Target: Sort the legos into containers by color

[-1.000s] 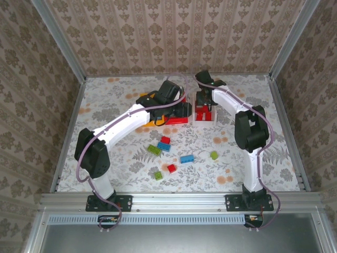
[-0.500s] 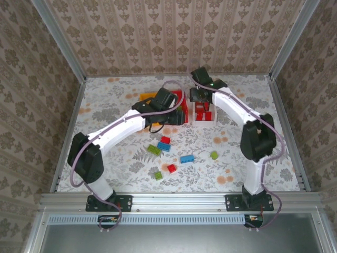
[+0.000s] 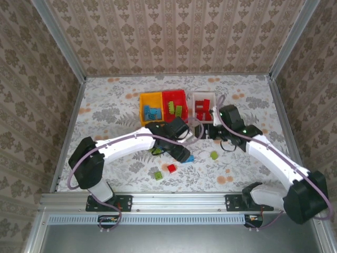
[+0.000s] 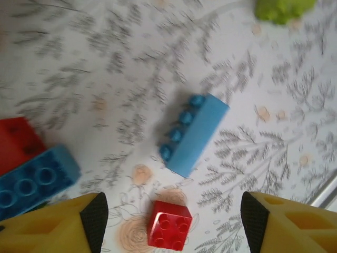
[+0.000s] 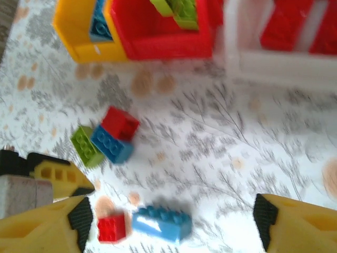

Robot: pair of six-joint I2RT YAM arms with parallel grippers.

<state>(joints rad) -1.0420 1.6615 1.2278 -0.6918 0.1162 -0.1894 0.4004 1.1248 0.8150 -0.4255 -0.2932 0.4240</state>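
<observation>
Three containers stand in a row at the back: an orange-yellow bin point(image 3: 150, 110) with blue legos, a red bin point(image 3: 175, 107) with green ones, a white bin point(image 3: 204, 108) with red ones. My left gripper point(image 3: 181, 154) hangs open over loose legos; in the left wrist view a small red brick point(image 4: 168, 225) lies between its fingertips point(image 4: 95, 216) and a long blue brick point(image 4: 192, 134) just beyond. My right gripper point(image 3: 209, 132) is open and empty in front of the white bin point(image 5: 284, 58), looking down on the blue brick point(image 5: 160, 223) and red brick point(image 5: 111, 227).
A red brick point(image 5: 120, 124), blue brick point(image 5: 110, 143) and green brick point(image 5: 87, 146) lie clustered, partly under the left arm. Single green bricks lie at the front point(image 3: 158, 175) and to the right point(image 3: 214, 155). Patterned walls enclose the table point(image 3: 105, 105).
Both arms have drawn back from the bins toward the loose bricks, uncovering the three bins. Both grippers stand wider open than before.
</observation>
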